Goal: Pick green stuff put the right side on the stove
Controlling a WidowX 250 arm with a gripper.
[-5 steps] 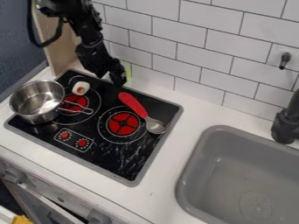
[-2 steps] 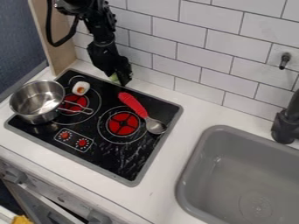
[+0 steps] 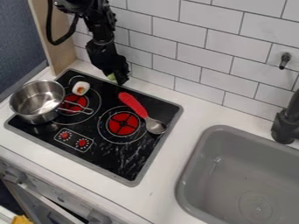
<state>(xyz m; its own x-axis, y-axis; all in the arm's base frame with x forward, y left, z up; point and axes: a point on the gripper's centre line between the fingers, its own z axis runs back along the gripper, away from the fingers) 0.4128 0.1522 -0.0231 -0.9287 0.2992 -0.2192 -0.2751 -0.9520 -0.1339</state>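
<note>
"Shifted: the arm (image 3: 101, 30) sits farther right than in the first frame; the green stuff (image 3: 111, 77) now shows left of the gripper (image 3: 121, 80), not right."

"Specify orientation and gripper state."

"Green stuff: upper left of the frame, near the stove's (image 3: 130, 180) rear edge. Mostly hidden; direction and long axis cannot be read. Gripper: at the green stuff; cannot tell whether open or closed."

"Surface and room?"

"Stove carries a steel pot (image 3: 36, 99), left, and a red-handled spoon (image 3: 134, 105), centre. White counter (image 3: 169, 131); grey sink (image 3: 234, 175), lower right; tiled wall (image 3: 192, 48) behind."
</note>
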